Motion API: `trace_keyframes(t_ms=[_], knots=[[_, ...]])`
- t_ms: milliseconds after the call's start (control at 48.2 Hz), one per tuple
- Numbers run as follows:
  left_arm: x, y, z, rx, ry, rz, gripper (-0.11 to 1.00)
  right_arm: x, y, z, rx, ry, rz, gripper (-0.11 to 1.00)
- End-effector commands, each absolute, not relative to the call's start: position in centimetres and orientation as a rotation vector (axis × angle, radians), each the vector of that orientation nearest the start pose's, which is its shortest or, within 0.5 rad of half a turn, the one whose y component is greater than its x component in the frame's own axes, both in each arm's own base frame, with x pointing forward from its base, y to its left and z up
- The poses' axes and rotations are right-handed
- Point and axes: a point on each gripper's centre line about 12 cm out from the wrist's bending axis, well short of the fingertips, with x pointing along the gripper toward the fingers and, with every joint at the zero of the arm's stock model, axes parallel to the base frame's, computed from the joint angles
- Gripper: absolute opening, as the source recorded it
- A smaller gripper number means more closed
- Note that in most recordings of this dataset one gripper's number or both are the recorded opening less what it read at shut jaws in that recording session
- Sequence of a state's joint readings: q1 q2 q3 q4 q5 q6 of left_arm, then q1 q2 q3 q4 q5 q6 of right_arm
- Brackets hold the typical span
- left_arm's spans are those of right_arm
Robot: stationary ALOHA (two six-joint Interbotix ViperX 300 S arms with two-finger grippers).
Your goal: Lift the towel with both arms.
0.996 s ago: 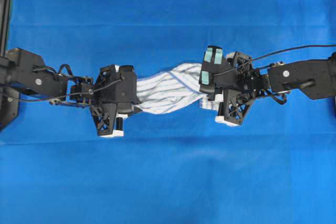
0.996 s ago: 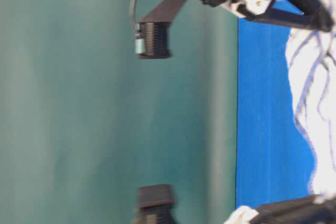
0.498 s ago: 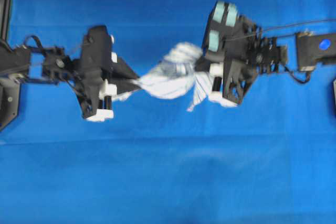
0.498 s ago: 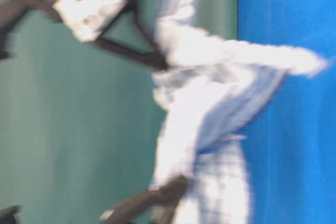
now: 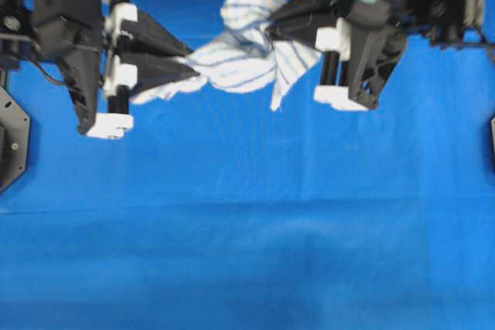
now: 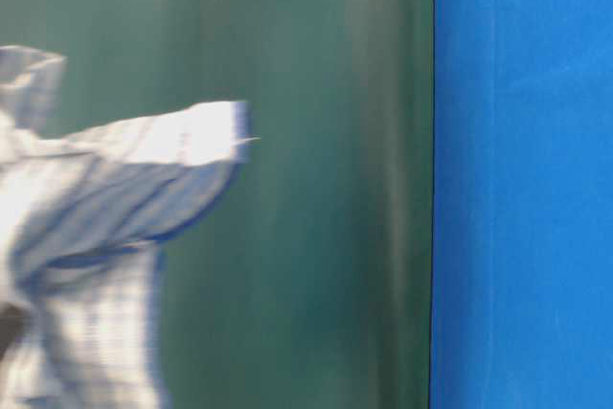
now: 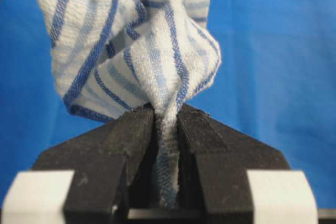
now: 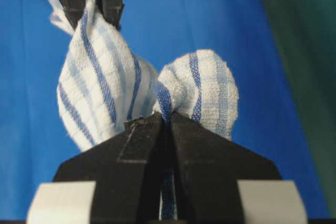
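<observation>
Striped towel bunched, twisted, seemingly airborne, pinched by left fingers and right fingers

Left gripper fills the bottom of the frame, black fingers closed on a pinched fold of the towel. White blocks at lower left and lower right corners. Towel is white with blue stripes, bunched and twisted, rising from the jaws to the top edge, mostly upper left and centre. Blue table cloth fills the background, out of focus.
</observation>
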State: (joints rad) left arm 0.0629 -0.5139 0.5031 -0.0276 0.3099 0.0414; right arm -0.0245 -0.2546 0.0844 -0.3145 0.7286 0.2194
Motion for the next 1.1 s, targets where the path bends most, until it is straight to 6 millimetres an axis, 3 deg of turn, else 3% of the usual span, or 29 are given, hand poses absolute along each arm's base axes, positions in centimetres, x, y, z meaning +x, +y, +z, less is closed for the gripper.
trace_keyframes(t_ms=[0, 124, 249, 581, 622, 705, 830, 892, 954, 1079], knots=[[31.4, 1.9, 42.2, 0.029, 0.243, 0.050, 0.08, 36.8, -3.4, 46.3, -0.084, 0.439, -0.222, 0.05], [31.4, 1.9, 44.4, 0.065, 0.226, 0.046, 0.08, 36.7, -3.4, 48.0, -0.110, 0.399, -0.217, 0.05], [31.4, 1.9, 45.7, 0.099, 0.197, 0.044, 0.08, 36.7, -3.2, 48.3, -0.135, 0.393, -0.208, 0.05], [31.3, 1.9, 45.6, 0.141, 0.200, 0.041, 0.10, 36.6, -3.3, 48.2, -0.156, 0.398, -0.205, 0.05], [31.3, 1.9, 45.6, 0.138, 0.200, 0.041, 0.16, 36.7, -3.3, 48.2, -0.156, 0.400, -0.205, 0.06], [31.3, 1.9, 45.7, 0.129, 0.195, 0.042, 0.39, 36.7, -3.3, 48.3, -0.153, 0.395, -0.206, 0.09], [31.3, 1.9, 45.7, 0.126, 0.193, 0.043, 0.76, 36.6, -3.4, 48.3, -0.160, 0.393, -0.213, 0.46], [31.2, 1.9, 45.6, 0.126, 0.193, 0.043, 0.88, 36.6, -3.5, 48.3, -0.167, 0.393, -0.220, 0.62], [31.1, 1.9, 45.6, 0.125, 0.193, 0.043, 0.92, 36.7, -3.5, 48.3, -0.167, 0.394, -0.222, 0.69], [31.0, 1.9, 45.6, 0.123, 0.192, 0.043, 0.90, 36.6, -3.5, 48.3, -0.167, 0.390, -0.224, 0.65]])
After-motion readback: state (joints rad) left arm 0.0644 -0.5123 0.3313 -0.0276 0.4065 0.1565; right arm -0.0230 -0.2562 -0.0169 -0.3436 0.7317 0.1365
